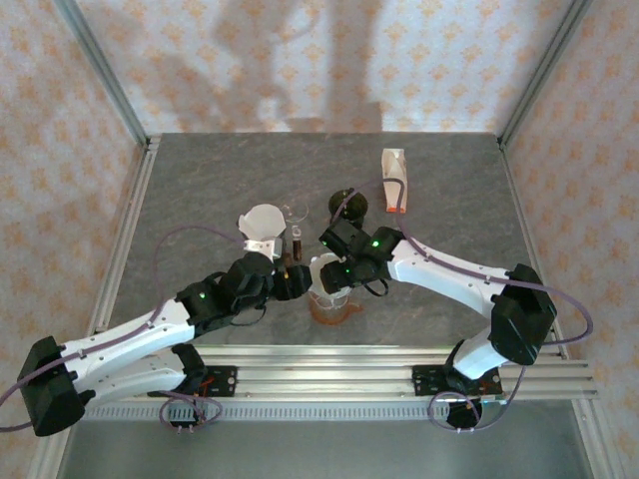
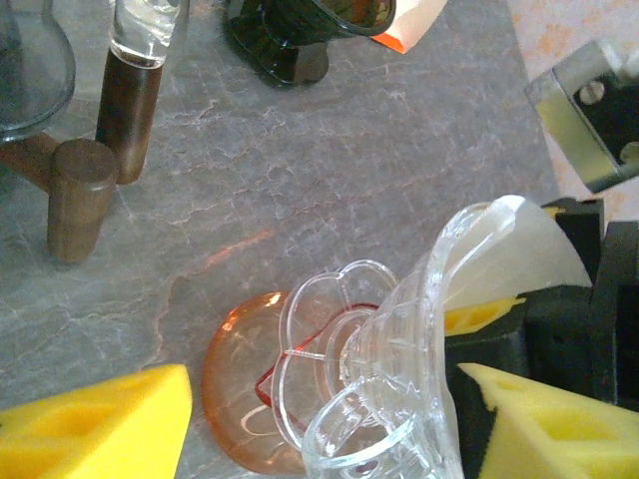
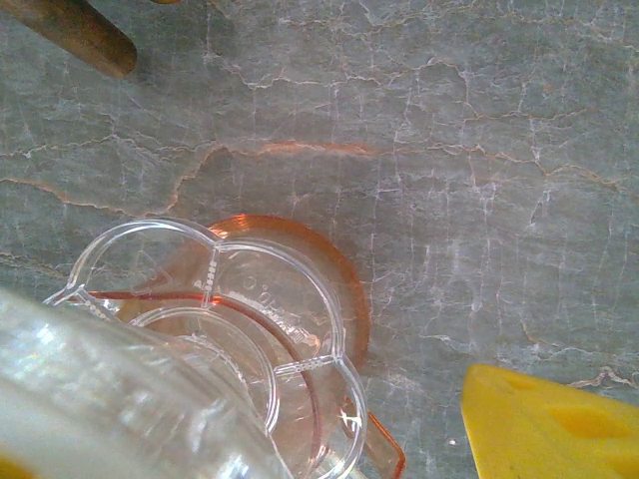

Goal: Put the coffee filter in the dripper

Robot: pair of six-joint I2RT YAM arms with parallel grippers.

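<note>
Glass dripper [image 2: 399, 379] over the orange server [image 2: 235, 399] could tip and spill its filter [image 2: 519, 249] if our left pincer [image 2: 319, 429], pads apart, nudges it; whether the right pincer [image 1: 324, 267] grips anything, we cannot tell.

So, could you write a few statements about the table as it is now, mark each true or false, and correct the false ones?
1. The clear ribbed glass dripper is over a round orange glass vessel. True.
2. A white paper filter shows at the dripper's wide mouth. True.
3. The white and orange package lies at the near edge, between the arm bases. False: it lies far back, on the right part of the table.
4. The dark cup stands inside the orange vessel. False: it stands on the grey stone-patterned table, next to the package.
</note>
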